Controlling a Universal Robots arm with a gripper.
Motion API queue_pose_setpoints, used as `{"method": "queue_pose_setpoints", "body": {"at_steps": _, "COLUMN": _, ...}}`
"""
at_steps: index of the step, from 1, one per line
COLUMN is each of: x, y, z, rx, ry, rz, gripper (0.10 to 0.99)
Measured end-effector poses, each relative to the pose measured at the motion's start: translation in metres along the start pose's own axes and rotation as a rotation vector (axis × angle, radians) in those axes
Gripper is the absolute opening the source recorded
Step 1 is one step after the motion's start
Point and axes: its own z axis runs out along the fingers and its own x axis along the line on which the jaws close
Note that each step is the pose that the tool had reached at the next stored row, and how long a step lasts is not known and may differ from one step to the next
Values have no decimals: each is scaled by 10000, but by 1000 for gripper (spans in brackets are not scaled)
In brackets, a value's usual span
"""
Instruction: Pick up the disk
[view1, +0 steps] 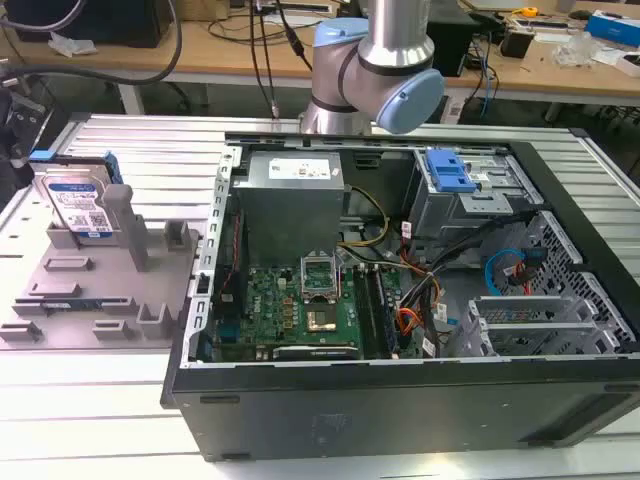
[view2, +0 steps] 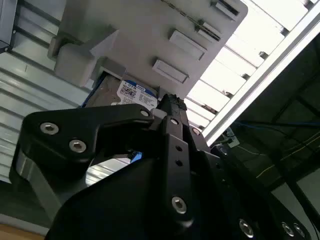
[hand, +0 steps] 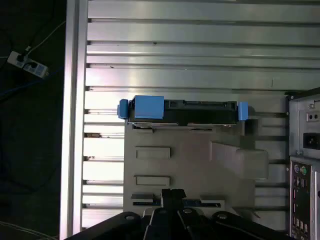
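disk (view1: 78, 205) is standing on edge in grey holder (view1: 100, 290); judging it rigid, dense, slick-faced, best pinched across its thin sides. gripper (hand: 172, 193) is hovering apart, fingertips together, empty.

both wrist views above the disk (hand: 182, 112) (view2: 136, 95)

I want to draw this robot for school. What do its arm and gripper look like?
The arm is a shiny silver tube with rounded joints, each capped in light blue. The gripper is matte black and angular, made of flat linked bars dotted with round silver screws.
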Motion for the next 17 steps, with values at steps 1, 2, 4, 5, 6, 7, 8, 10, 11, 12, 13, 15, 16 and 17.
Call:
{"method": "queue_pose_setpoints", "body": {"at_steps": 1, "x": 0, "y": 0, "z": 0, "rx": 0, "ry": 0, "rz": 0, "gripper": 106}}
{"method": "queue_pose_setpoints", "body": {"at_steps": 2, "x": 0, "y": 0, "z": 0, "rx": 0, "ry": 0, "rz": 0, "gripper": 106}}
{"method": "queue_pose_setpoints", "body": {"at_steps": 4, "x": 0, "y": 0, "z": 0, "rx": 0, "ry": 0, "rz": 0, "gripper": 106}}
{"method": "queue_pose_setpoints", "body": {"at_steps": 5, "x": 0, "y": 0, "z": 0, "rx": 0, "ry": 0, "rz": 0, "gripper": 106}}
{"method": "queue_pose_setpoints", "body": {"at_steps": 6, "x": 0, "y": 0, "z": 0, "rx": 0, "ry": 0, "rz": 0, "gripper": 106}}
{"method": "queue_pose_setpoints", "body": {"at_steps": 7, "x": 0, "y": 0, "z": 0, "rx": 0, "ry": 0, "rz": -2, "gripper": 106}}
{"method": "queue_pose_setpoints", "body": {"at_steps": 8, "x": 0, "y": 0, "z": 0, "rx": 0, "ry": 3, "rz": -80, "gripper": 106}}
{"method": "queue_pose_setpoints", "body": {"at_steps": 10, "x": 0, "y": 0, "z": 2, "rx": 0, "ry": 35, "rz": -919, "gripper": 106}}
{"method": "queue_pose_setpoints", "body": {"at_steps": 11, "x": 0, "y": 0, "z": 3, "rx": 1, "ry": 47, "rz": -1262, "gripper": 106}}
{"method": "queue_pose_setpoints", "body": {"at_steps": 12, "x": 0, "y": 0, "z": 3, "rx": 1, "ry": 63, "rz": -1654, "gripper": 106}}
{"method": "queue_pose_setpoints", "body": {"at_steps": 13, "x": 0, "y": 0, "z": 3, "rx": 1, "ry": 76, "rz": -1975, "gripper": 106}}
{"method": "queue_pose_setpoints", "body": {"at_steps": 15, "x": 0, "y": 0, "z": 4, "rx": 1, "ry": 90, "rz": -2356, "gripper": 106}}
{"method": "queue_pose_setpoints", "body": {"at_steps": 16, "x": 0, "y": 0, "z": 4, "rx": 2, "ry": 105, "rz": -2753, "gripper": 106}}
{"method": "queue_pose_setpoints", "body": {"at_steps": 17, "x": 0, "y": 0, "z": 4, "rx": 1, "ry": 112, "rz": -2945, "gripper": 106}}
